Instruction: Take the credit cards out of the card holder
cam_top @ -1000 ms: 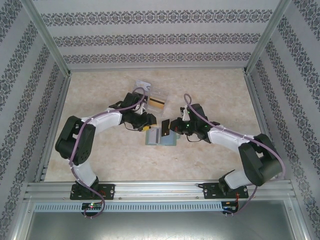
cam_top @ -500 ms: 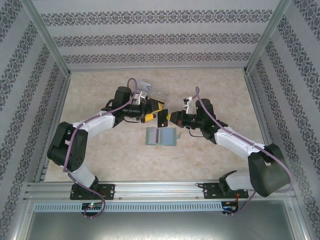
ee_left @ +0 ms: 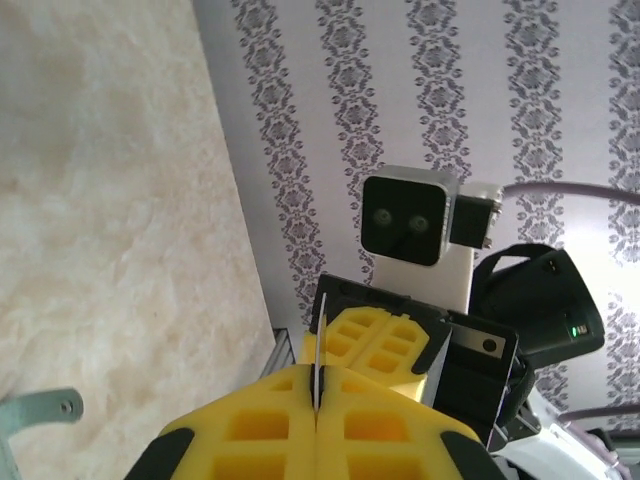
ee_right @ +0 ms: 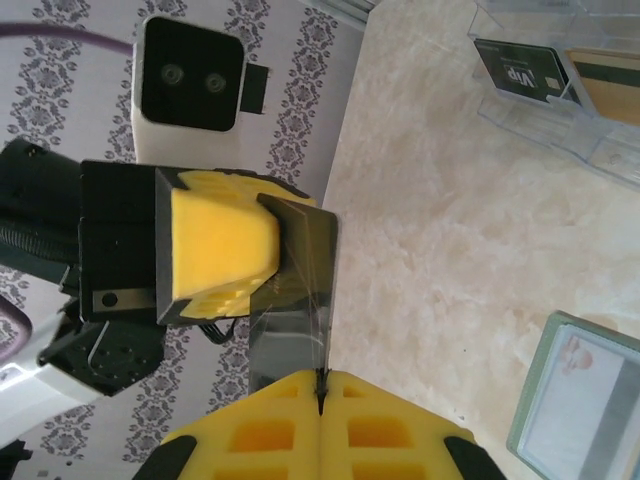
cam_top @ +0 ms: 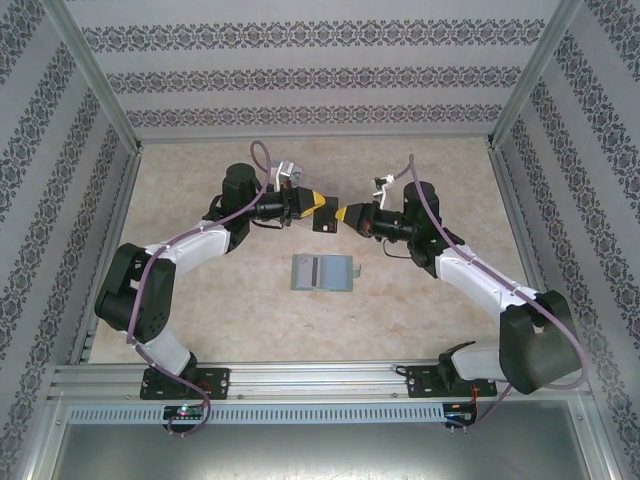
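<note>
Moved: since a second ago both arms had risen off the holder and swung toward the far side. The dark card went up with them, and the holder lay about where it had been.
Holder: it lay nearest, open flat on the table, two panels side by side with the tab on the right, and nothing touched it. The right wrist view showed one pale panel with a faint pinkish mark. I could not tell whether that was a card.
Dark card: it was up off the table, beyond the holder and between the two grippers, held roughly flat.
Left gripper: its yellow jaws were closed on the card's left side. The left wrist view showed the card edge-on as a thin line pinched between the pads.
Right gripper: its jaws were closed on the card's right side. Its own view showed the card's face running from its fingers to the left gripper's pad.
Box: clear, with compartments, it sat on the table farther back.
In the box: a dark Vip card sat in one compartment, and a gold card with a dark stripe sat just beside it.
In the way: the left arm crossed over the box in the top view and hid most of it.
Wall: patterned and striped, it stood behind everything.
</note>
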Available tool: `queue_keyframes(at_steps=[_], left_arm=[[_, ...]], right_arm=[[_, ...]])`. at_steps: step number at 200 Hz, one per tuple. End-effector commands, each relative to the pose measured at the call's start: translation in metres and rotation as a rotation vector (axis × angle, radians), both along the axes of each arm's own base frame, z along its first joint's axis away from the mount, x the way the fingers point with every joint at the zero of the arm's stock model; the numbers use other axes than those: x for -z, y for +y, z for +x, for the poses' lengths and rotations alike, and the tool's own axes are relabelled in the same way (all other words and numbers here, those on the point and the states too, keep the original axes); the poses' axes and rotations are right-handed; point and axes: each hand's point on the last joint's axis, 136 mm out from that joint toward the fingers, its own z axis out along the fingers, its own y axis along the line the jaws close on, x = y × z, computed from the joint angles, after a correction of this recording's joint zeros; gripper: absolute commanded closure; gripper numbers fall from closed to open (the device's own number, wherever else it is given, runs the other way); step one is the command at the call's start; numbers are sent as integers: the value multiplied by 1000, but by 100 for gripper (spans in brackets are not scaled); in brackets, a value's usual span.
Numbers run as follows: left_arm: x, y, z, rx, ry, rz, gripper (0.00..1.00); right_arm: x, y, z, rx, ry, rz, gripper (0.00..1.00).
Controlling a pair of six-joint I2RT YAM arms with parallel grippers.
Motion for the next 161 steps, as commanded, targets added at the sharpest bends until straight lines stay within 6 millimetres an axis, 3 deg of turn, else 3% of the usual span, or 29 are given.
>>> queue_keyframes(at_steps=[1, 18, 37, 83, 106, 122, 161], left_arm=[[-12, 6, 9, -61, -36, -52, 100], [-13, 9, 12, -102, -21, -48, 100], [-14, 14, 15, -147, -1, -39, 100], [-18, 19, 15, -191, 35, -43, 100], [-14, 20, 14, -194, 57, -21, 100], [-7, 26, 13, -212, 86, 10, 87], [30, 77, 8, -344, 166, 245, 38]], right_arm=[[-19, 6, 0, -45, -32, 48, 92], [-20, 10, 0, -47, -24, 72, 79], [-22, 15, 0, -42, -18, 99, 77], [-26, 27, 2, -16, 3, 148, 80], [-26, 32, 6, -16, 8, 147, 90], [-23, 33, 11, -9, 2, 117, 100], [13, 41, 22, -5, -27, -127, 100]])
